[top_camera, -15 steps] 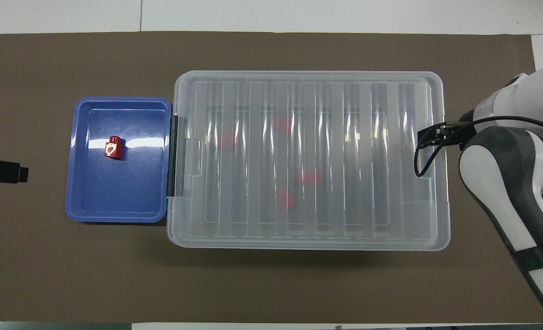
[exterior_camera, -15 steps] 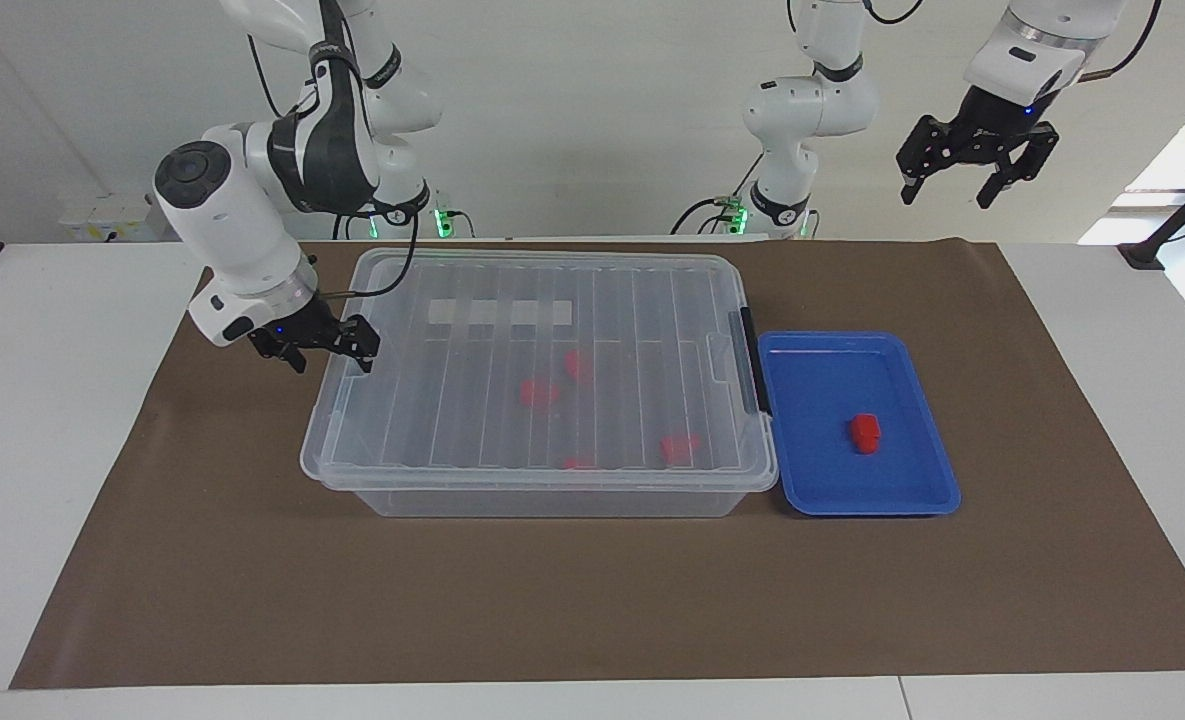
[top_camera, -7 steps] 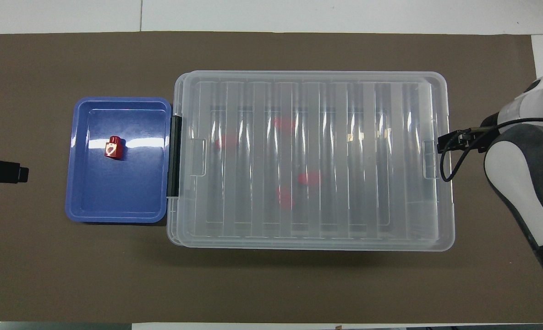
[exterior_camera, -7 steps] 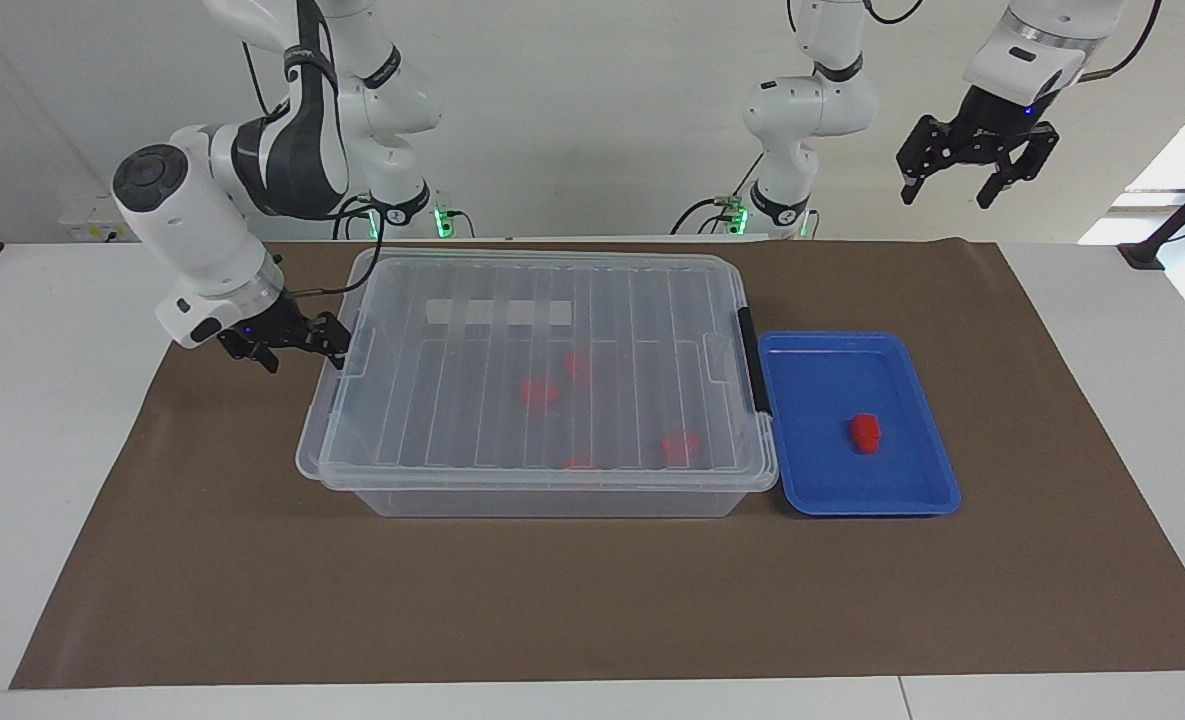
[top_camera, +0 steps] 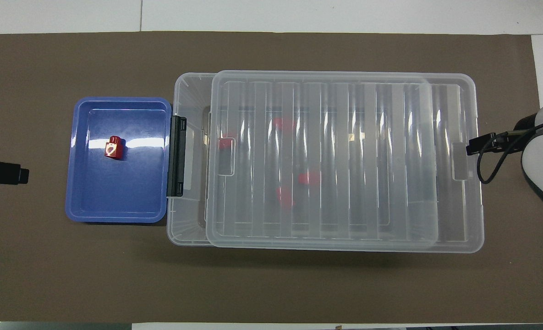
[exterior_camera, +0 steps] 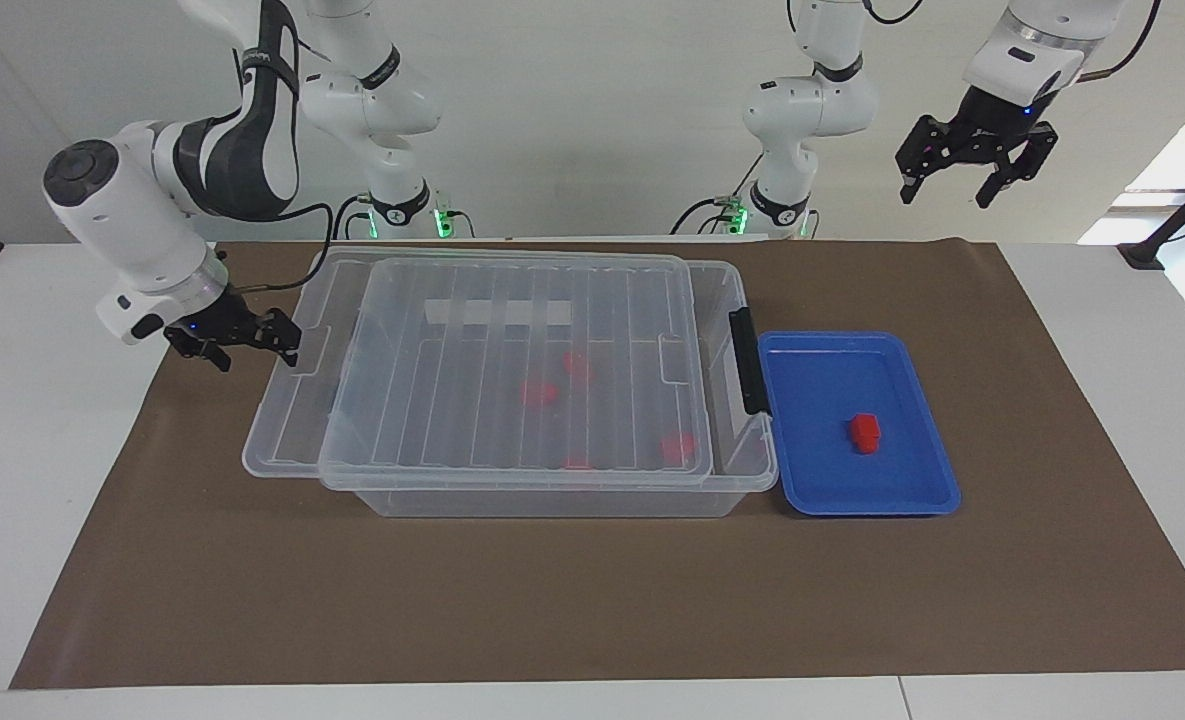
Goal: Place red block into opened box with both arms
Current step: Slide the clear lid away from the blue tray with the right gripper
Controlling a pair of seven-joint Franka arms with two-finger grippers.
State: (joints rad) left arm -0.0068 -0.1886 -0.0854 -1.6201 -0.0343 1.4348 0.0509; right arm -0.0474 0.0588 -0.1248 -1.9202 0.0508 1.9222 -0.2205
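Observation:
The clear box [exterior_camera: 552, 497] [top_camera: 185, 231] stands mid-mat. Its ribbed lid [exterior_camera: 472, 400] [top_camera: 344, 160] lies shifted toward the right arm's end, overhanging the box there and baring a strip at the tray end. My right gripper [exterior_camera: 288, 345] [top_camera: 472, 147] is open at the lid's end tab. A red block [exterior_camera: 864, 432] [top_camera: 114, 148], with a pale patch on top, lies in the blue tray [exterior_camera: 912, 500] [top_camera: 115, 213]. My left gripper [exterior_camera: 977, 165] hangs open, high over the table's left arm end, and waits.
Several red blocks [exterior_camera: 540, 392] [top_camera: 309, 178] show through the lid, inside the box. A black clip handle [exterior_camera: 742, 360] [top_camera: 176, 156] sits on the box end that touches the tray. A brown mat [exterior_camera: 592, 600] [top_camera: 271, 284] covers the table.
My right gripper has drawn back toward the right arm's end, and the lid has slid with it. The box end by the tray now stands uncovered. The left arm has not moved.

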